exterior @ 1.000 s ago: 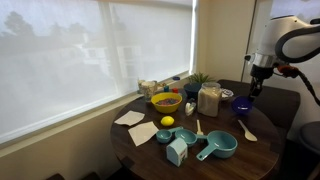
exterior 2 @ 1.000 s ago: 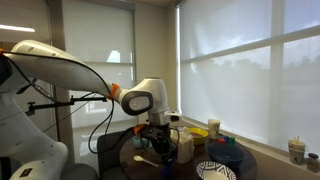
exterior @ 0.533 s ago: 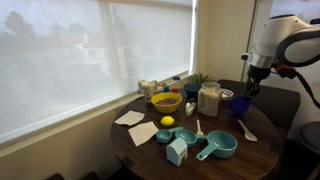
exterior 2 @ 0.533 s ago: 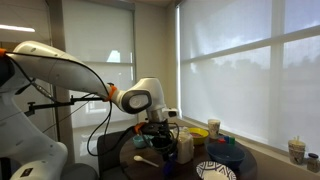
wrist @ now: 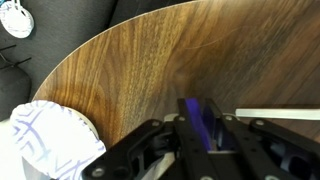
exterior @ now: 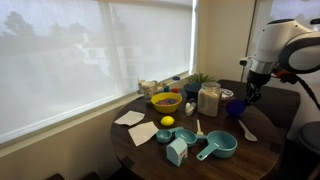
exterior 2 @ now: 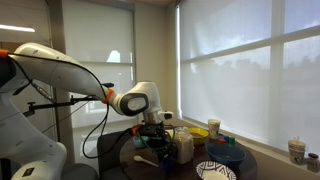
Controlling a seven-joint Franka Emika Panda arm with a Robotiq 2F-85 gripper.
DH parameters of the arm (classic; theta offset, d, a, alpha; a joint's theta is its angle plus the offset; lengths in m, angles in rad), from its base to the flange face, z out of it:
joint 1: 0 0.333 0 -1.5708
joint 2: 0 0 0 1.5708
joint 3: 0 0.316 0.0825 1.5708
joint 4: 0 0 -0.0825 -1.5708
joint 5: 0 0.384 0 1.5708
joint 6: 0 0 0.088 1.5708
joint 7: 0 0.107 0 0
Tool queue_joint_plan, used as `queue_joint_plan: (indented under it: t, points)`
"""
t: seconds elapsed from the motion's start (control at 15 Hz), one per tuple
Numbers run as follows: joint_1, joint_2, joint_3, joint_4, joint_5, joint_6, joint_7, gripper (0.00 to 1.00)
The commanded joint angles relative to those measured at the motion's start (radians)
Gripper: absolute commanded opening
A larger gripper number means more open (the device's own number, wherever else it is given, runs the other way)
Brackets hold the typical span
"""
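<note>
In the wrist view my gripper (wrist: 203, 128) is shut on a thin dark-blue object (wrist: 197, 118) that stands upright between the fingers; its full shape is hidden. The gripper hangs above the round wooden table (wrist: 190, 55). In an exterior view the gripper (exterior: 250, 93) is at the table's far right side, just above and beside a blue cup (exterior: 239, 104). Below the gripper to the left lies a blue-and-white patterned bowl (wrist: 50, 140). A pale wooden spoon (wrist: 285, 115) lies to the right.
The table holds a yellow bowl (exterior: 166, 101), a lemon (exterior: 167, 122), a clear jar (exterior: 209, 99), a small plant (exterior: 201, 80), teal measuring cups (exterior: 218, 147), a teal carton (exterior: 177, 151) and paper napkins (exterior: 130, 118). Window blinds run behind it. The patterned plate (exterior 2: 215, 170) sits near the front.
The arm has shifted a little to the left over the table, still shut on the blue object. Nothing on the table has moved.
</note>
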Motion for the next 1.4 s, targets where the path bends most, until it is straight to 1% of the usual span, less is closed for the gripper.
queue_joint_plan:
  t: [0.0,0.33,0.67,1.07,1.13,1.2,1.33]
  points:
    - [0.021,-0.042,0.020,-0.046,-0.031,0.022,0.015,0.06]
    - [0.021,-0.047,0.039,-0.072,-0.063,0.016,0.031,0.06]
    - [0.011,-0.047,0.036,-0.093,-0.096,-0.001,0.041,0.06]
    - [-0.017,-0.062,0.040,-0.098,-0.146,-0.024,0.066,0.06]
    - [-0.022,-0.068,0.039,-0.099,-0.153,-0.010,0.080,0.49]
    - [-0.021,-0.071,0.035,-0.097,-0.150,-0.005,0.085,0.51]
    - [-0.016,-0.086,0.021,-0.093,-0.108,0.009,0.109,0.64]
